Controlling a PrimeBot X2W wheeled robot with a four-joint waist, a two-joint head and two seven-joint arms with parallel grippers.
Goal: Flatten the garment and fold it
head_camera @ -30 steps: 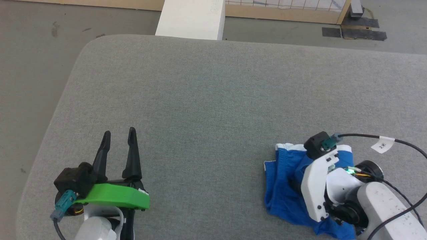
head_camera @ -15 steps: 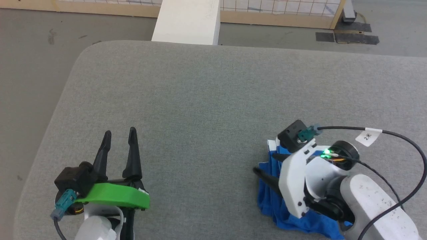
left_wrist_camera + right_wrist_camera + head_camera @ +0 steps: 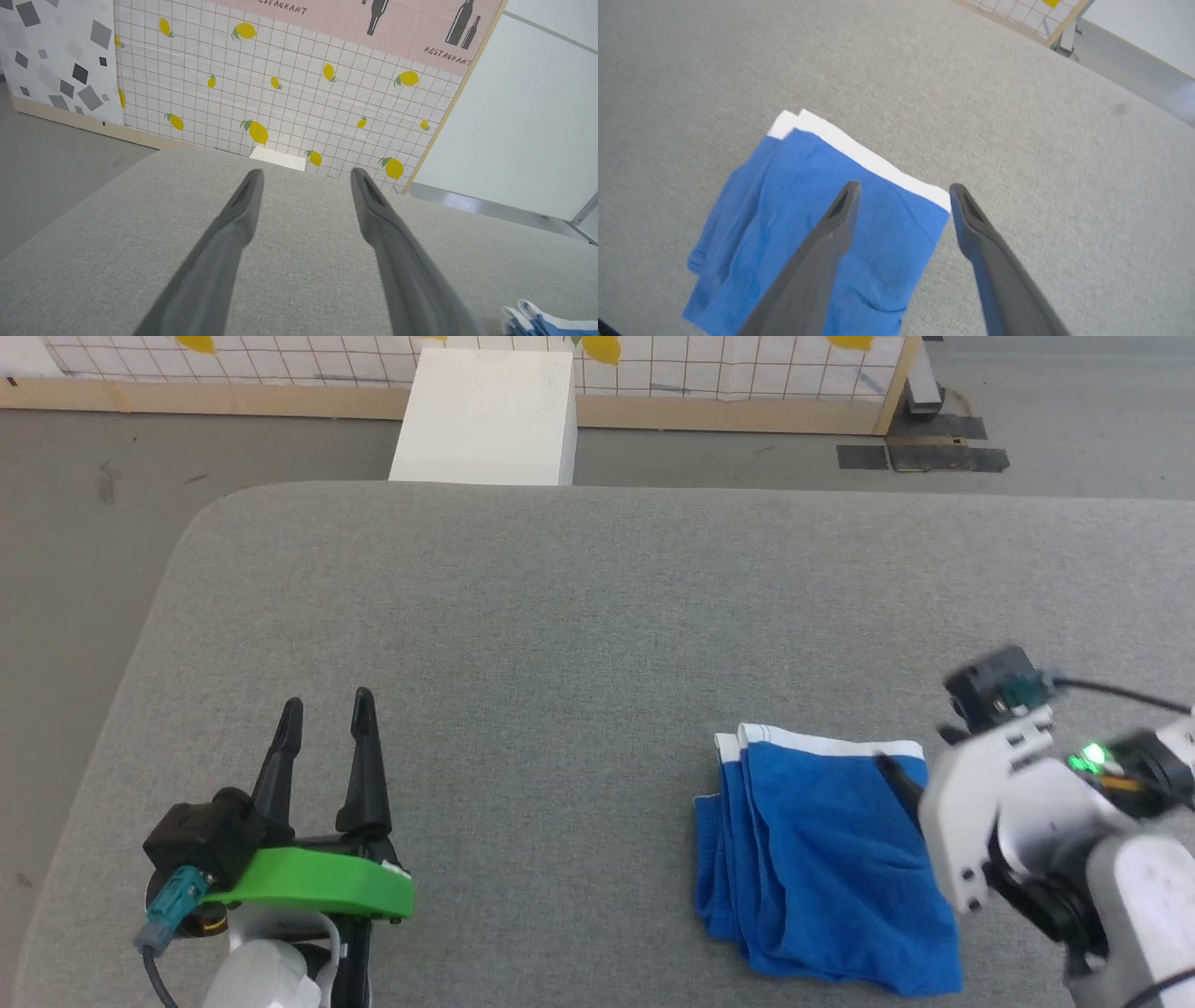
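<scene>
The garment [image 3: 822,859], royal-blue shorts with a white band along the far edge, lies folded into a compact rectangle on the grey table [image 3: 560,616] at the lower right of the head view. My right gripper [image 3: 904,189] hovers open above the garment's right corner, holding nothing; one dark finger [image 3: 902,782] shows over the cloth's right edge. My left gripper [image 3: 322,709] rests open at the lower left, far from the garment, fingers pointing away. In the left wrist view the left gripper [image 3: 306,175] is open and a garment corner [image 3: 537,322] peeks in at the bottom right.
A white box [image 3: 485,415] stands on the floor just past the table's far edge. Behind it runs a lemon-patterned wall panel [image 3: 280,93] with a wooden base. A black cable [image 3: 1111,691] trails from my right wrist. The table's rounded left corner [image 3: 201,513] drops to the floor.
My right gripper has lifted off the garment and drawn back to the right, uncovering the folded cloth. The head camera has tilted, shifting the scene downward. The left arm has stayed put.
</scene>
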